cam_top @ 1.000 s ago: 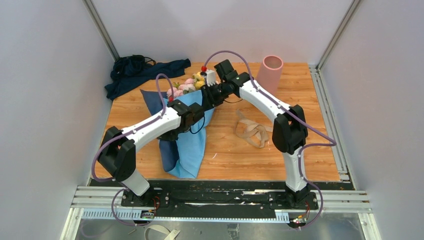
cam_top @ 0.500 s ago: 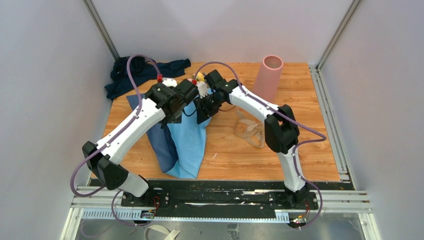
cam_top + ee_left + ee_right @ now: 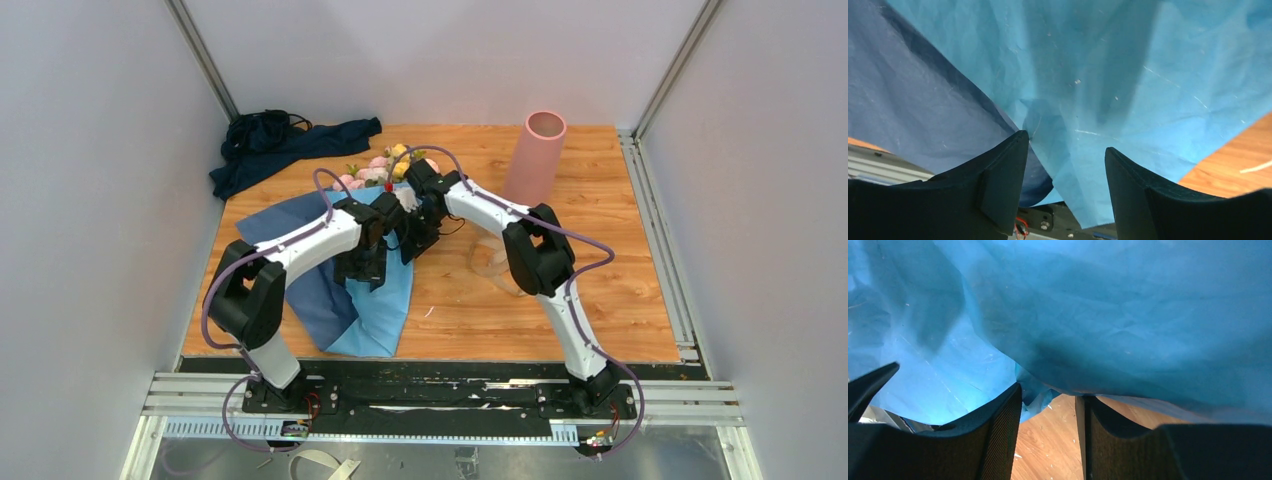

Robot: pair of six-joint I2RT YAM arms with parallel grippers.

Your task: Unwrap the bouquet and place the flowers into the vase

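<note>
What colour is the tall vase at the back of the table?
Plain pink all over. The vase shows best in the top external view.

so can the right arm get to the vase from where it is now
Probably yes: the vase stands upright on that arm's side, with only bare table between it and the right gripper, now open at the blue paper.

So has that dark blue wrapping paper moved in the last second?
Yes. The dark blue wrapping paper has spread leftward over the wooden table, its corner now a little farther from the navy cloth heap, which stayed put.
</note>
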